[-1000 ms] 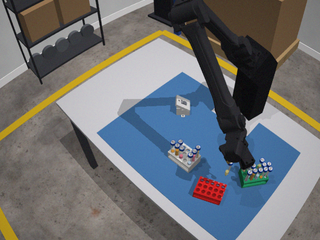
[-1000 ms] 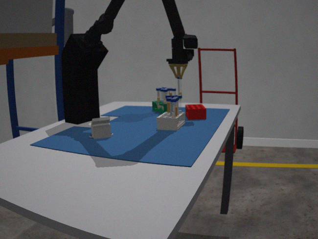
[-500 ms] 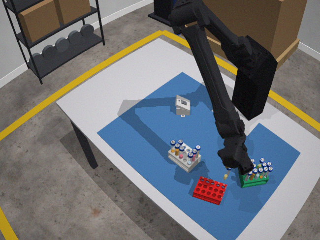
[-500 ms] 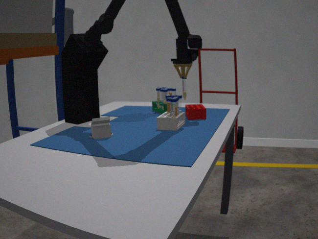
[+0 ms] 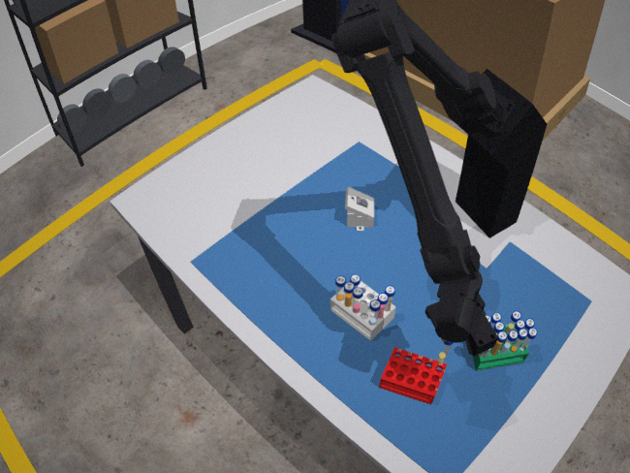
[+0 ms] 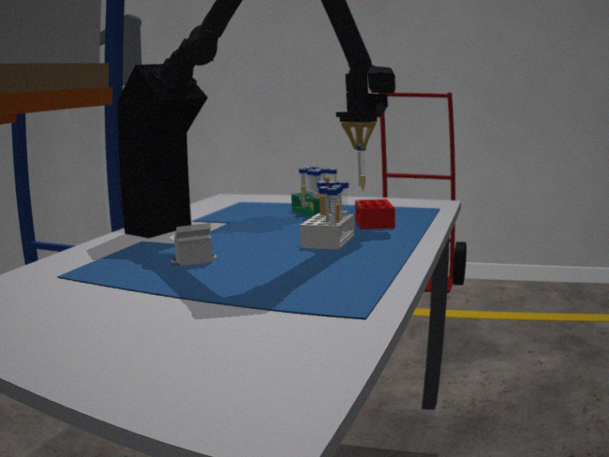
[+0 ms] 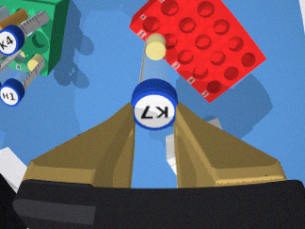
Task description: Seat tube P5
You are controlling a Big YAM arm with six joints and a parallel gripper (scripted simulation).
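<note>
My gripper (image 7: 154,112) is shut on a tube with a blue cap marked K7 (image 7: 153,110) and pale yellow contents. It holds the tube upright in the air (image 6: 361,167), above the near edge of the red rack QR (image 7: 199,33), between QR (image 5: 413,375) and the green rack RA (image 5: 499,352). QR's wells look empty. RA (image 7: 39,30) holds several blue-capped tubes; caps K4 (image 7: 8,42) and H1 (image 7: 10,94) show in the wrist view. The white rack RB (image 5: 362,313) holds several tubes to the left. No cap marked P5 is readable.
The grey DONE box (image 5: 360,207) stands farther back on the blue mat (image 5: 387,285). The arm's black base block (image 5: 495,168) stands at the table's far right. A red hand truck (image 6: 418,147) stands behind the table.
</note>
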